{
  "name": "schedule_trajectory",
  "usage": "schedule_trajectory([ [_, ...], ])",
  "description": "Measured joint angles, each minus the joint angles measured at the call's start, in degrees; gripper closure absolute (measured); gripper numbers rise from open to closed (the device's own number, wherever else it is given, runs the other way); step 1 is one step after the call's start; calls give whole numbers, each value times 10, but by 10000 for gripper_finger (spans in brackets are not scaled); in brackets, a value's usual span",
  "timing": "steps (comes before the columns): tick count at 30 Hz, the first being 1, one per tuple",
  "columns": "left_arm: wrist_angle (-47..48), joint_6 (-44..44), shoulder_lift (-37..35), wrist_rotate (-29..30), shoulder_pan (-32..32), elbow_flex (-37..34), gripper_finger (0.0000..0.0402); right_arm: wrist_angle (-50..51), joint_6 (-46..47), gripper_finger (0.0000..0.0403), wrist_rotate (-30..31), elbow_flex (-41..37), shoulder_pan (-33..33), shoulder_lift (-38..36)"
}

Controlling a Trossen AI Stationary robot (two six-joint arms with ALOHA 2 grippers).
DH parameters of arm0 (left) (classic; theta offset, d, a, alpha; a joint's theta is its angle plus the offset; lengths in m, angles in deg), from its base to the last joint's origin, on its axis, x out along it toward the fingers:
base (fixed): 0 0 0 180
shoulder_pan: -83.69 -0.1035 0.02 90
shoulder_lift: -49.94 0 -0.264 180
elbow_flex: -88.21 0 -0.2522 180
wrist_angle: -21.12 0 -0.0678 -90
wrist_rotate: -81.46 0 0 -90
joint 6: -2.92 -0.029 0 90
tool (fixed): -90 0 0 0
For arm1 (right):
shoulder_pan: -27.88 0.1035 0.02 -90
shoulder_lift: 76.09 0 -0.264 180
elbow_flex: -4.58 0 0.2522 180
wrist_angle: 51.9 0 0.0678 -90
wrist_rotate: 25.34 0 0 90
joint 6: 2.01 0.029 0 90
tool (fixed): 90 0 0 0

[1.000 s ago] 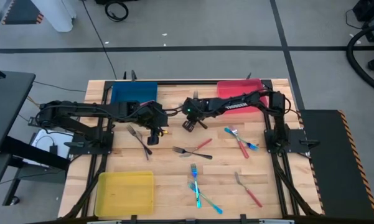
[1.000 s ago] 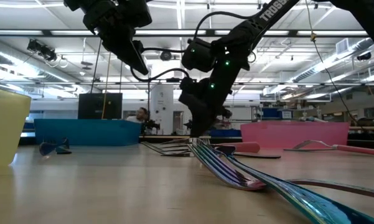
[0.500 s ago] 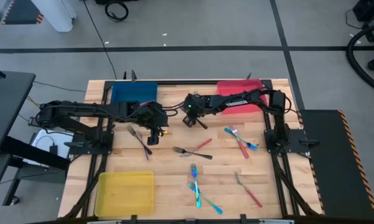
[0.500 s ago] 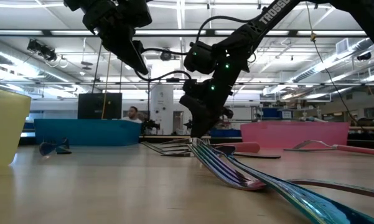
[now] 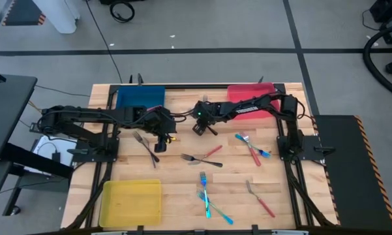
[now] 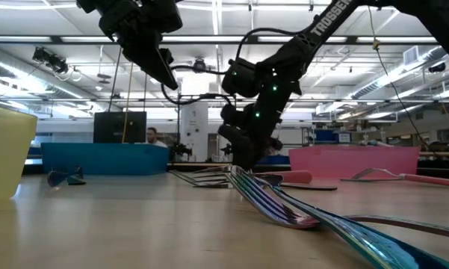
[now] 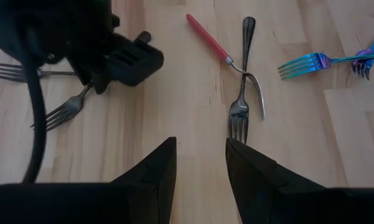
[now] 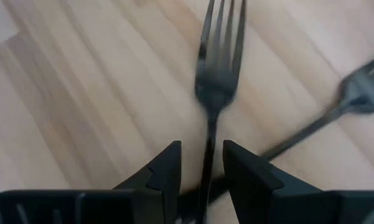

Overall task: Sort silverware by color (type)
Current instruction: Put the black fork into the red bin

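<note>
- While the right gripper (image 5: 201,128) hangs low over the far middle of the wooden table (image 5: 182,186), a dark grey fork (image 8: 215,74) sits in line with it. The handle runs into the gap between its two fingers.
- Those fingers are spread wider than the thin handle, so they do not look like they are pinching it. I cannot tell if the fork rests on the wood.
- My guess is that the step in hand is dealing with this one grey fork. Next, the fingers need to close on the handle, or the arm needs to lift away and go to another piece.
- The left gripper (image 5: 163,135) waits over the left middle of the table. Its fingers are spread with nothing between them, and two more grey forks (image 5: 145,145) lie just beside it.
- Most of the sorting looks not yet done. Shiny blue forks (image 5: 205,196) lie at the near middle, and a red-handled fork (image 5: 262,203) lies near the right.
- A grey fork and a red one cross each other (image 5: 203,158) in the middle.
- The blue tray (image 5: 140,96) and red tray (image 5: 251,93) sit at the far edge. The yellow tray (image 5: 132,201) sits at the near left.
- Behind the table is a big bright hall with long ceiling lights. A person (image 6: 151,137) shows far off.
</note>
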Motion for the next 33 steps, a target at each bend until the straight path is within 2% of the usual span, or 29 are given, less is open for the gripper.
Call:
schedule_trajectory([
  [10,3,0,0,0,0,0,264,2,14,287,17,2,3,8],
  [18,3,0,0,0,0,0,264,3,16,387,17,2,3,9],
  [33,3,0,0,0,0,0,264,1,11,392,-23,-2,1,-9],
])
